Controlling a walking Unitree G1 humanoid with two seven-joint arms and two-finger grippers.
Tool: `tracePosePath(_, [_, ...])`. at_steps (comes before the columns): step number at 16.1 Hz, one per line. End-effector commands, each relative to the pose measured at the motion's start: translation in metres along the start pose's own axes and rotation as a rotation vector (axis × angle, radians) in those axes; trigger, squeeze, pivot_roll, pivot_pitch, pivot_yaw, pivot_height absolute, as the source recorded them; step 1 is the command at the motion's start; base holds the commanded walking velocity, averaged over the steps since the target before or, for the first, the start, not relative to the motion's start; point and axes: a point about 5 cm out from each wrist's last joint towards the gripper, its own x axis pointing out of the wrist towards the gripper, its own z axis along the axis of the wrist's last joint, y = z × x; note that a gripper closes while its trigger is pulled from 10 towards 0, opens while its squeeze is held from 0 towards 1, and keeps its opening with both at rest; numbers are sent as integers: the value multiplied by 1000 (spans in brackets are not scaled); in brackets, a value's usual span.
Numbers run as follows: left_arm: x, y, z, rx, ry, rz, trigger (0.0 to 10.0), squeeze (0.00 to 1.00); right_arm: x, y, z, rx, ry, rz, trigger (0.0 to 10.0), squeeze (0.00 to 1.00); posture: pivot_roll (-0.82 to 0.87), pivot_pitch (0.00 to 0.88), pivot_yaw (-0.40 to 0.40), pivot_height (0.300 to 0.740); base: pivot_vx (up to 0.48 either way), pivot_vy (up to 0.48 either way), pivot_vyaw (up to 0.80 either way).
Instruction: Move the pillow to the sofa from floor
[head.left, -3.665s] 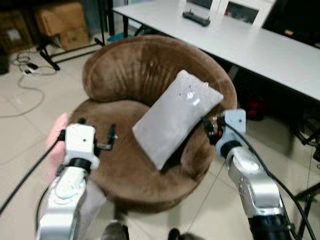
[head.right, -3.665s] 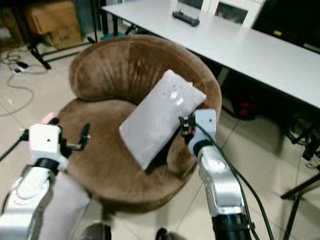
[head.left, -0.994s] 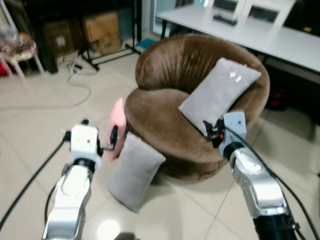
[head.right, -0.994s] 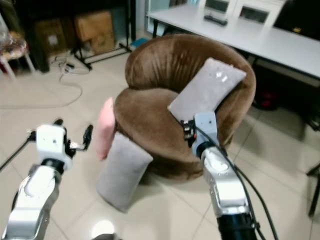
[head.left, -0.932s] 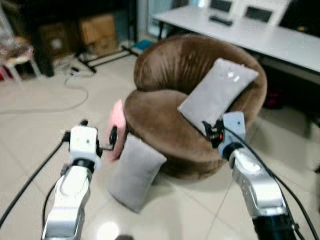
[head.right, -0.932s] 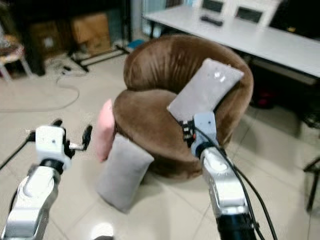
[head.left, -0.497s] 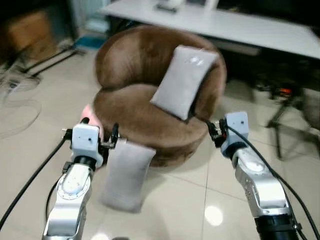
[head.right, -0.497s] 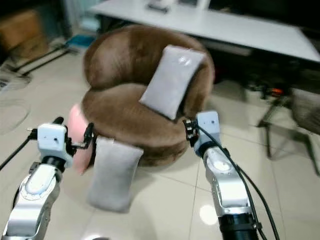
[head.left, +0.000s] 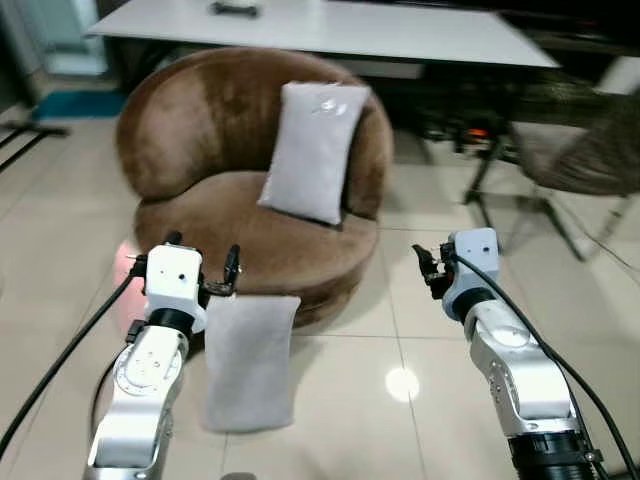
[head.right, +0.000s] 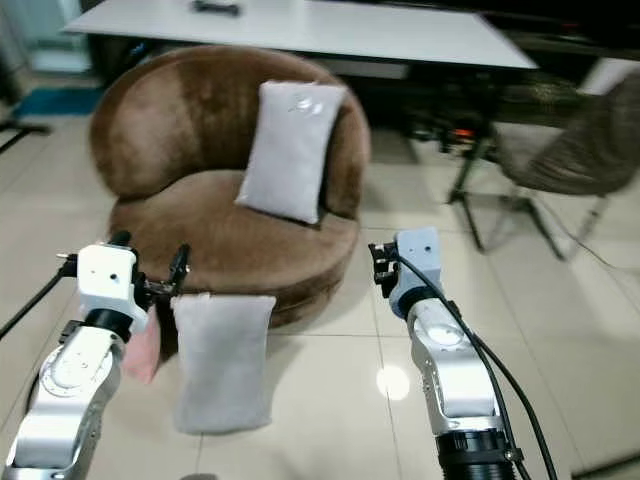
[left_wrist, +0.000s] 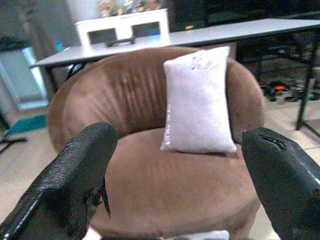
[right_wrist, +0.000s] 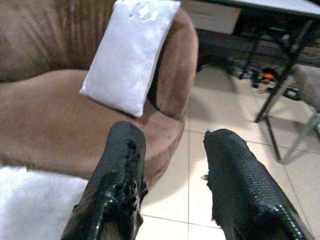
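Facing a round brown sofa (head.left: 250, 190), with one grey pillow (head.left: 313, 150) already propped upright against the backrest and a second grey pillow (head.left: 250, 360) lying flat on the tiled floor (head.left: 400, 420), its top edge touching the front base of the sofa. Just beside that pillow, tucked against the sofa base, a pink cushion (head.right: 143, 350), partly hidden behind the left arm. Behind the sofa, a long white desk (head.left: 330, 20) with a dark object on top; near the sofa, on the robot's right, a folding stand and a woven chair (head.right: 575, 140). Left claw (head.left: 207, 270) held up in front of the sofa seat, directly above the near top corner of the floor pillow, fingers (left_wrist: 80, 175) spread wide and empty. Right claw (head.left: 425, 268) raised well apart from the sofa over bare tile, fingers (right_wrist: 120, 175) also parted with nothing between them. Step in hand, by the look of it: moving and turning the body to line up with the floor pillow, arms still held up. The pickup is best done by bending and lowering both claws toward the pillow's long edges, or by pinching the top edge closest to the sofa with the left claw, biting deep enough into the soft fabric to avoid a slip. Worth keeping clear of the pink cushion and lifting high enough to pass the seat rim before setting down on the open seat in front of the propped pillow.
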Motion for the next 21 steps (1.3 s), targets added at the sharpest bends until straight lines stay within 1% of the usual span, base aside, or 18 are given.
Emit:
tracePosePath(1, [0, 4, 1, 9, 0, 3, 10000, 0, 0, 6, 6, 9, -25, 15, 10000, 0, 70, 0, -48, 740, 0, 480, -800])
tracePosePath(4, [1, 4, 0, 10, 1, -6, 10000, 0, -1, 5, 3, 29, -14, -6, 10000, 0, 65, 0, -42, 740, 0, 480, -800])
tracePosePath(5, [1, 3, 0, 9, 2, -11, 10000, 0, -2, 4, 0, 48, -9, -25, 10000, 0, 65, 0, -40, 740, 0, 480, -475])
tracePosePath(7, [0, 1, 1, 17, -6, -13, 10000, 0, -2, 2, -3, 58, -4, -51, 10000, 0, 65, 0, -34, 740, 0, 0, 0])
tracePosePath(11, [0, 0, 0, 18, -2, -22, 10000, 0, -4, 2, -4, 58, -8, -51, 10000, 0, 62, 0, -33, 740, 0, 0, 0])
tracePosePath(13, [0, -1, 4, 37, -24, -22, 10000, 0, -3, 7, -2, -4, -15, -9, 10000, 0, 70, 0, -37, 740, 0, 0, 0])
tracePosePath(14, [-1, -1, 4, 40, -23, -22, 10000, 0, -3, 9, -3, -6, -12, -4, 10000, 0, 74, 0, -39, 740, 0, -349, 0])
tracePosePath(16, [-4, -2, 3, 37, -15, -23, 10000, 0, -4, 11, -6, 3, -3, -4, 10000, 0, 74, 0, -39, 740, 0, -386, 0])
tracePosePath(18, [-11, -2, 0, 29, -1, -22, 10000, 0, -6, 11, -8, 12, 7, -5, 10000, 0, 78, 0, -41, 740, 0, 0, 0])
tracePosePath(19, [-12, -2, 0, 24, -1, -20, 10000, 0, -6, 11, -8, 12, 8, -5, 10000, 0, 78, 0, -41, 740, 0, 0, 0])
tracePosePath(20, [-13, -1, 0, -6, 2, -12, 10000, 0, -6, 11, -9, 6, 10, -2, 10000, 0, 79, 0, -42, 740, 0, 0, 0])
tracePosePath(21, [-13, 0, 1, -2, 3, -8, 10000, 0, -5, 11, -8, -16, 7, 9, 10000, 0, 79, 0, -42, 740, 0, 0, 0])
